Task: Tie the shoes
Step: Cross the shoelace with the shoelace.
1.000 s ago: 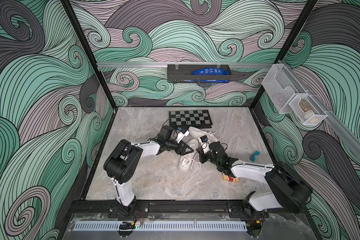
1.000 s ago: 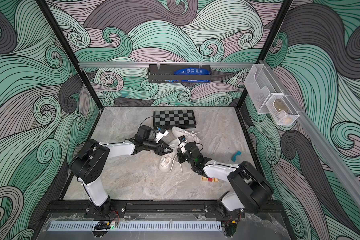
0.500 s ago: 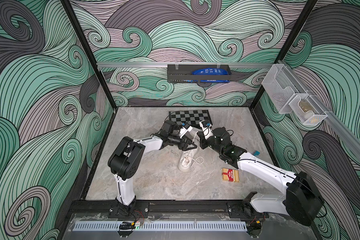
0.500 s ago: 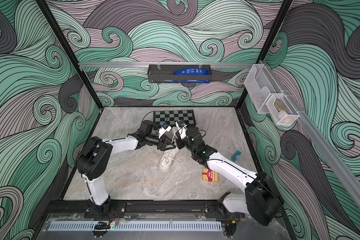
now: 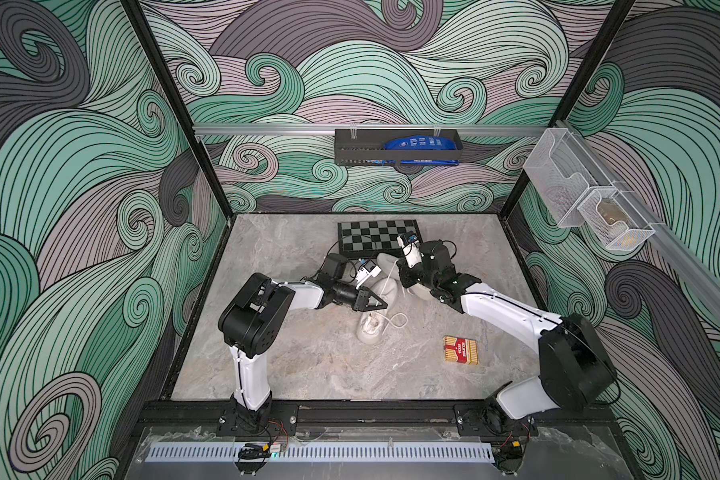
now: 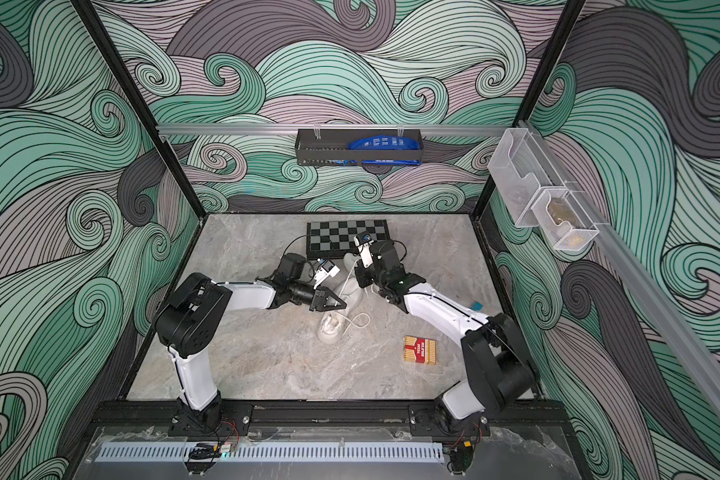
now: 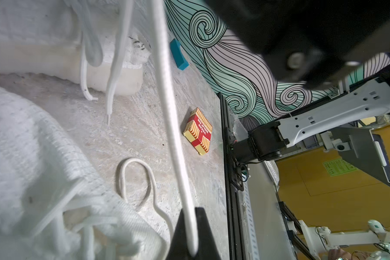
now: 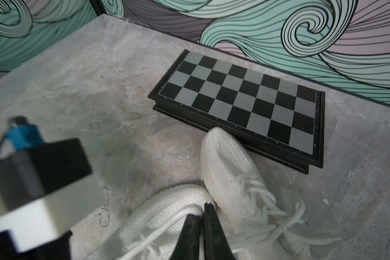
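The left claw (image 7: 190,238) pinches a taut white lace (image 7: 167,101); a red-and-yellow box (image 7: 198,131) lies near the bench (image 7: 133,126) edge.

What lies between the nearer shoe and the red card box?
A loose lace loop beside the shoe, then bare table up to the box, seen in both top views.

Red-yellow card box (image 5: 460,350) — "TEXAS HOLD'EM"; blue pack (image 5: 418,143) print too small.

A folded black-and-grey chessboard (image 5: 375,237) lies by the surface's far edge. A red-and-yellow striped card box (image 5: 460,350) sits toward the near right corner, and a small teal block (image 6: 477,306) near the right edge. A black basket (image 5: 350,153) on the back wall holds a blue pack (image 5: 416,143).
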`<state>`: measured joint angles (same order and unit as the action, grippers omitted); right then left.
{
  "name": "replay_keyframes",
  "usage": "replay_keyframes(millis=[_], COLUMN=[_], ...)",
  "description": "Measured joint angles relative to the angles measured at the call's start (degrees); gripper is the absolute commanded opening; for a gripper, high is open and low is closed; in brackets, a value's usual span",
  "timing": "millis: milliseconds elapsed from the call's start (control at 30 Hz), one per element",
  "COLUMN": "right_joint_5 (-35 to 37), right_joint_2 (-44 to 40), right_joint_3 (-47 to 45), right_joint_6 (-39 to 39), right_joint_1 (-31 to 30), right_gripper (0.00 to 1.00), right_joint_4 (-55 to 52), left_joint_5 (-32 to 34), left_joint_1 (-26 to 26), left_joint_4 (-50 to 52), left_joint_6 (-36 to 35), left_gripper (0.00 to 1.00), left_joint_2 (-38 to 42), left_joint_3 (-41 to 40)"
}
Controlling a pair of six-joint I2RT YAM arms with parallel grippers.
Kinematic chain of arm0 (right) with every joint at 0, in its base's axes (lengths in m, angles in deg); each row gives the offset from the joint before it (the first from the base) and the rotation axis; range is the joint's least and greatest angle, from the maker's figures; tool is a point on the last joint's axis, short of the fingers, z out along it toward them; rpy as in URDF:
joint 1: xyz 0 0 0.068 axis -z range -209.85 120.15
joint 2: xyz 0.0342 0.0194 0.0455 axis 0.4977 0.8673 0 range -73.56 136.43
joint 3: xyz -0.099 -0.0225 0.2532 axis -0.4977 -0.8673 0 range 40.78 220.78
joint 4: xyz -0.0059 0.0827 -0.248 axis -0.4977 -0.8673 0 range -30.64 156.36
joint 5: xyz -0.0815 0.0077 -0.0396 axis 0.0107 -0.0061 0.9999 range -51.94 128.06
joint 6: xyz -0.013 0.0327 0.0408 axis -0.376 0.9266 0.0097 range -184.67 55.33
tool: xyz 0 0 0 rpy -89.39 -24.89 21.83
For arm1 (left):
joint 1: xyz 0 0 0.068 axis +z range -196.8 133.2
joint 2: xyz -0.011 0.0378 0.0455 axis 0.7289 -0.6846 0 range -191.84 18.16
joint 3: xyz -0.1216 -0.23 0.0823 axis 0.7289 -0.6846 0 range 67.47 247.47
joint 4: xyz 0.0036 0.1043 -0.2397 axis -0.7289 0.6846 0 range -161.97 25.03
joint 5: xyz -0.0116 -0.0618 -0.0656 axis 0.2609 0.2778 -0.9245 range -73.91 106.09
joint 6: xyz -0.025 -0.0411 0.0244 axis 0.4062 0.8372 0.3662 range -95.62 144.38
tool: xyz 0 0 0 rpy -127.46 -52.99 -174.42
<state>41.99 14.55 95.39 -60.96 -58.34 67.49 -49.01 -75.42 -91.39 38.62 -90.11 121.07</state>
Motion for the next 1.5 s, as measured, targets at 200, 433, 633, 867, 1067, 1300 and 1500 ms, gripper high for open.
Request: replay_keyframes(millis=[200,433,633,867,1067,1300,1500], right_joint_5=[-1.1,-6.1,-8.1,-8.9,-9.2,-11.7,-11.7], right_joint_2=[0.6,-0.1,-0.4,0.2,4.0,7.1,7.8], right_joint_3=[-4.5,-13.0,-14.8,-12.8,-8.5,-7.0,-6.2], right_joint_6=[5.2,7.5,6.0,2.6,-0.5,-1.4,-0.3], right_joint_1=[2.0,1.4,-0.3,-3.3,-4.5,-4.5,-4.5], right_gripper=[0.73,0.56,0.44,0.41,0.37,0.36,0.36], right_joint_4=[-0.9,-2.8,-3.9,-4.0,-4.5,-4.3,-4.8], left_joint_5=[1.7,2.8,3.2,3.5,3.8,4.0,4.0], left_joint_1=[0.5,0.9,0.9,0.9,0.9,0.9,0.9], left_joint_4=[-3.8,-4.2,-3.0,-1.6,-0.4,0.5,1.0], left_joint_6=[4.7,6.0,5.7,5.3,4.3,3.9,3.4], left_gripper=[0.0,0.0,0.0,0.0,0.0,0.0,0.0], left_joint_2=[0.9,0.9,1.0,1.4,1.4,1.4,1.4], left_joint_3=[-0.9,-0.9,-0.9,-0.9,-0.9,-0.9,-0.9])
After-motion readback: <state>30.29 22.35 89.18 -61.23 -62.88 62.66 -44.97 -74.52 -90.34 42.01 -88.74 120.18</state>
